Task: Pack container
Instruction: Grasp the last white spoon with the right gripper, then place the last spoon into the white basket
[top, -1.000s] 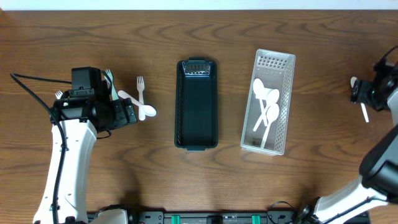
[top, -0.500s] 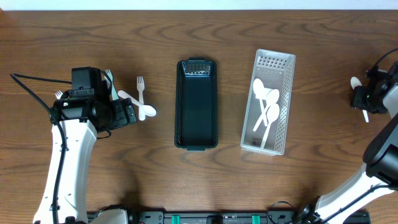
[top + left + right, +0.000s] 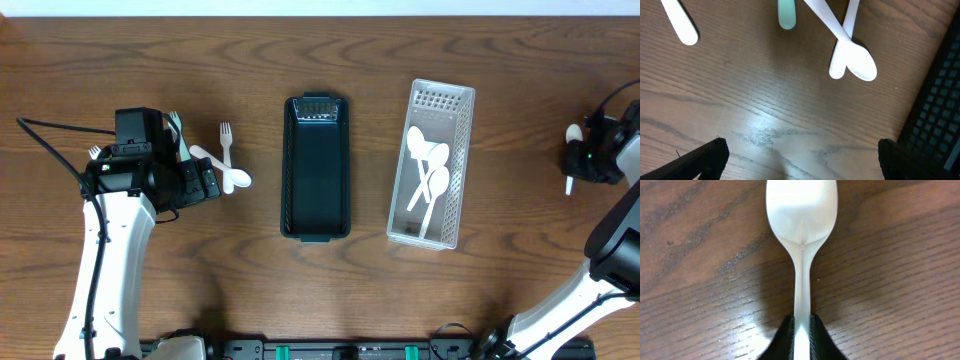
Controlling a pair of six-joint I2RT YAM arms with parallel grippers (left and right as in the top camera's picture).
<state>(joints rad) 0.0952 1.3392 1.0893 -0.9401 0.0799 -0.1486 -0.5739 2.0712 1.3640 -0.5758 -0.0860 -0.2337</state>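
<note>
right gripper pinches a spoon at the desk's far right

the right gripper (image 3: 801, 336) is clenched on the handle of a white spoon (image 3: 801, 210), whose bowl points away from the fingers, low over the wood desk (image 3: 520, 60). whether the bowl touches the wood cannot be told. this spoon is well apart from both containers. the white perforated container (image 3: 465, 150), right of centre, holds several stored spoons (image 3: 428, 165). the dark container (image 3: 287, 180) stands just beside it at centre. the left gripper (image 3: 802, 159) hangs released, fingers spread wide, over bare wood near loose cutlery: a loose spoon (image 3: 860, 65) crossed by another white handle, a fork (image 3: 226, 140) and a pale green handle (image 3: 786, 15).
</note>
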